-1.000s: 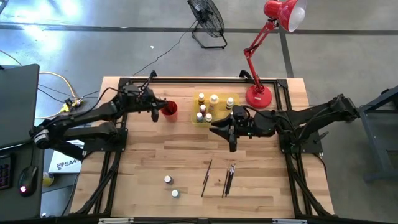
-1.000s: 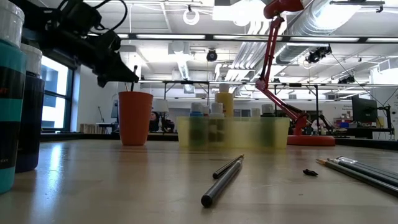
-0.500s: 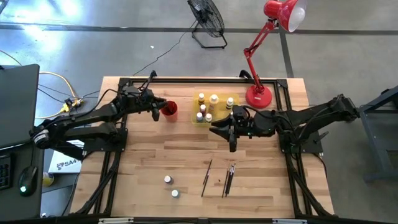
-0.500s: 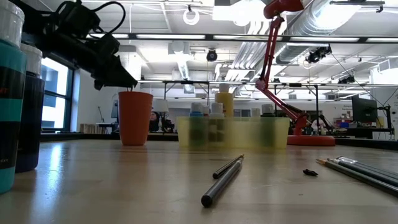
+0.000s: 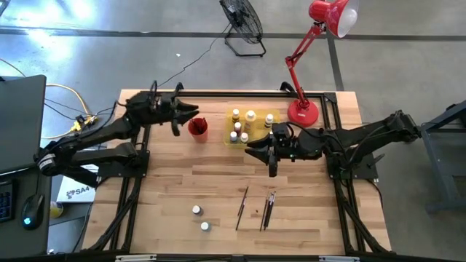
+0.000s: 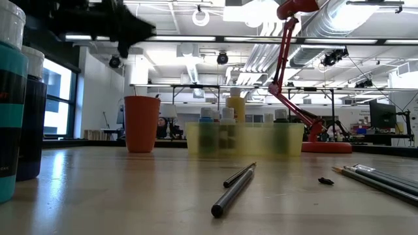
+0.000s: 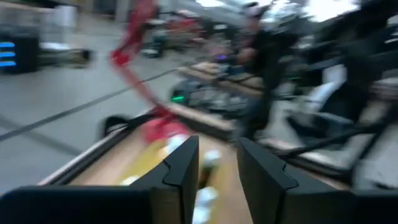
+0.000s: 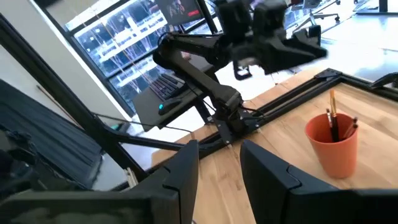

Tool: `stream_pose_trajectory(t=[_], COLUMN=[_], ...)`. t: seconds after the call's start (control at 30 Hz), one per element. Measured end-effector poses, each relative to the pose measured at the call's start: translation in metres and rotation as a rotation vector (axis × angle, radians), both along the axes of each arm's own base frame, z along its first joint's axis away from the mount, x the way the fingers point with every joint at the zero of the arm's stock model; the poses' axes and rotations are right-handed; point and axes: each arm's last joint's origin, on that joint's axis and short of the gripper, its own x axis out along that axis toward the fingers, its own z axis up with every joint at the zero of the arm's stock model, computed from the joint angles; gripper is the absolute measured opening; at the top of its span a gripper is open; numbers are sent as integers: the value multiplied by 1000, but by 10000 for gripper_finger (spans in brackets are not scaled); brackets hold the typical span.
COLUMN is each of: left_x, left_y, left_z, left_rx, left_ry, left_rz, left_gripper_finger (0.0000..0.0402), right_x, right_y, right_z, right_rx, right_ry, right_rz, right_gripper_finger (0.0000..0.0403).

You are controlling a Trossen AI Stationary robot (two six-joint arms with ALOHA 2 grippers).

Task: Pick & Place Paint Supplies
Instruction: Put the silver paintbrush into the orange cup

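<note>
The wooden surface [image 5: 218, 182] stands on a shiny grey floor [image 5: 87, 51]. A red lamp [image 5: 320, 44] sits at two o'clock, with a black fan [image 5: 242, 25] on the floor at twelve. At nine lie a yellow cable [image 5: 69, 98] and a mouse [image 5: 29, 213]. Ceiling lights [image 6: 196, 16] glow; a window [image 6: 59, 98] is bright.

The wooden table [image 5: 167, 189] carries a red cup [image 5: 198, 129], yellow tray [image 5: 230, 138] and lamp [image 5: 303, 113] near its far edge; two bottles [image 5: 200, 217] and brushes [image 5: 255, 207] lie near its front edge.

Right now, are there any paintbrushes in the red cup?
Yes, thin paintbrushes stand upright inside the red cup in the right wrist view.
</note>
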Motion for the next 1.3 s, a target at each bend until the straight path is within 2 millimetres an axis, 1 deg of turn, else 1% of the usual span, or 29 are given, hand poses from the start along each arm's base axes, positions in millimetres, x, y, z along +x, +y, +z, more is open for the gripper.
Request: stream_pose_trajectory(t=[0.13,0.2,0.33,0.47,0.53,0.6,0.7,0.9,1.1,1.2,1.3], left_x=[-1,-3,-5,-12,-16,-19,-25,-29,-28,-27,-27], left_y=[-7,-9,-13,-19,-21,-23,-27,-31,-29,-28,-29], left_z=[33,47,67,84,87,89,89,86,84,84,84], left_rx=[7,27,50,88,99,103,98,64,49,46,57], left_ry=[-56,-68,-76,-109,-119,-124,-119,-85,-71,-68,-69], left_rz=[-191,-247,-319,-346,-348,-347,-347,-346,-341,-335,-332], left_gripper_finger=[77,61,32,10,3,2,3,3,3,3,3], right_x=[0,0,0,-2,-2,-3,-5,-17,-35,-37,-30], right_y=[0,1,4,8,10,11,14,19,27,32,40], right_z=[1,1,2,4,4,2,-5,-34,-66,-80,-94], right_rx=[58,65,63,29,64,136,246,514,729,796,858], right_ry=[-16,-14,-26,-42,-44,-36,25,274,543,651,758], right_rz=[4,28,52,41,20,-5,-43,-197,-413,-485,-491], right_gripper_finger=[110,110,110,110,110,110,110,110,110,110,110])
